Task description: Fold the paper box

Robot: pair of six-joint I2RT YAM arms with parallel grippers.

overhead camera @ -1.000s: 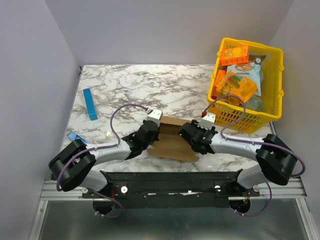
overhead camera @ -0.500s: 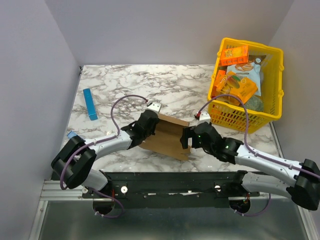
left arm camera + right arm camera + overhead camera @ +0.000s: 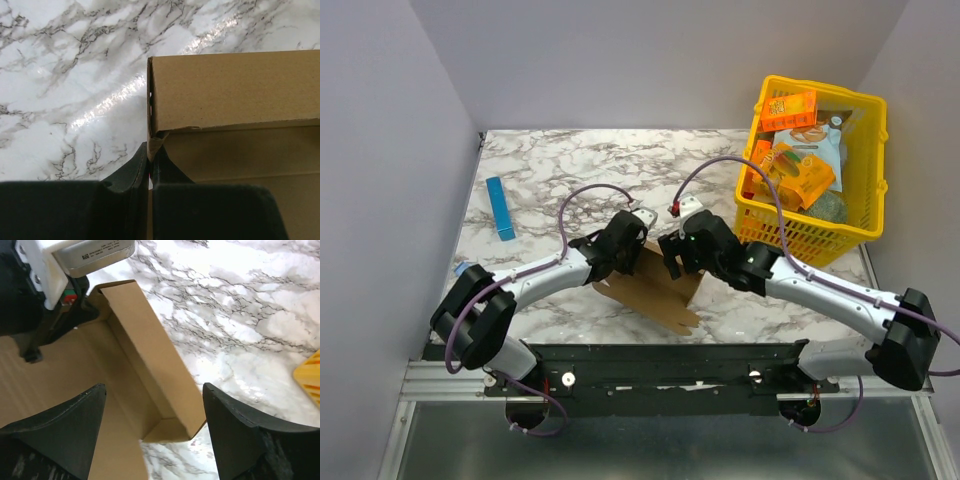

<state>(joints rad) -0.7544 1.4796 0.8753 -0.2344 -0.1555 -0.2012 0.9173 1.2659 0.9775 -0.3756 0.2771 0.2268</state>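
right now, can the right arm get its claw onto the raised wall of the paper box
Probably yes. The right claw hangs open above the paper box, the raised wall showing between its fingers and nothing in the way. The left claw pinches one corner, off to the side.

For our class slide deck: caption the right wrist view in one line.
Open right tool poised over the paper box and its raised wall; left tool pinches a corner.

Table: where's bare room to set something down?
Bare: the far strip of the table, between the blue bar and the yellow basket. Crowded: near middle, where the left gripper pinches the paper box and the right gripper hangs open over it.
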